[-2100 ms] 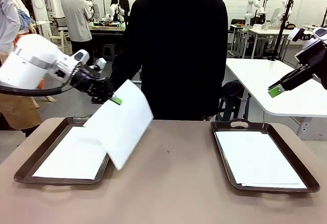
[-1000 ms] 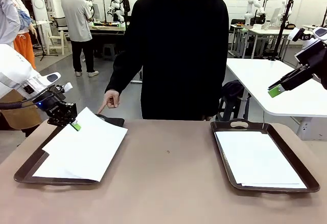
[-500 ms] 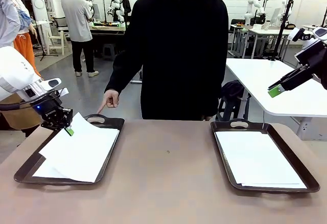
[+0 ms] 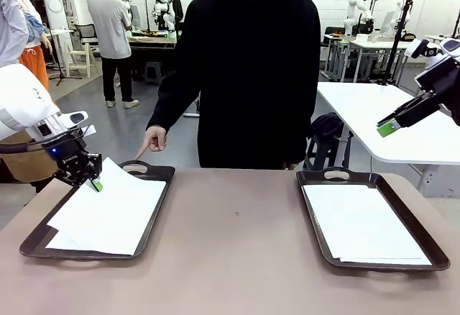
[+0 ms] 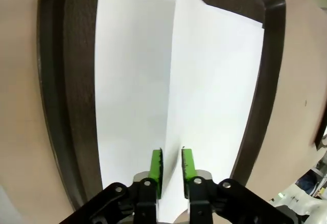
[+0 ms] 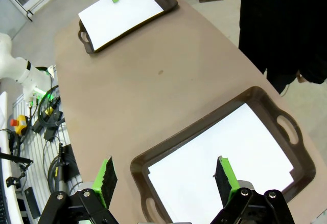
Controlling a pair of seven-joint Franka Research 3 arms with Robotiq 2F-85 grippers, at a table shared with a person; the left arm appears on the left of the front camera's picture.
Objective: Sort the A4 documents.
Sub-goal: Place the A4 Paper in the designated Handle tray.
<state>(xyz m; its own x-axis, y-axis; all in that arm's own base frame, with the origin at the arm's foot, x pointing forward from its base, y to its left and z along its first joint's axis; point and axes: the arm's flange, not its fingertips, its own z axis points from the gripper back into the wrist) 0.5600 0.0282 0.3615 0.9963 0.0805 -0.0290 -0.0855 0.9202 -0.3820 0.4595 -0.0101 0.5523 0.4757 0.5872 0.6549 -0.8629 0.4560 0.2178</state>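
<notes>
White A4 documents (image 4: 108,211) lie in your left tray (image 4: 154,218), the top sheet's edge between the left tool's (image 5: 172,166) slightly parted pads, so lifting away early could drag it askew; the right tool (image 6: 166,175) hangs wide apart.

The left arm (image 4: 25,103) is a bulky white shell with a grey ring at its joint and a small blue light near the black wrist. Its left gripper (image 4: 95,184) is black with bright green pads (image 5: 157,168) and silver screws along the finger bases. The right gripper (image 4: 389,127) is black too, with a green tip. The person (image 4: 248,70) across the table wears a black zipped jacket with long sleeves.
</notes>
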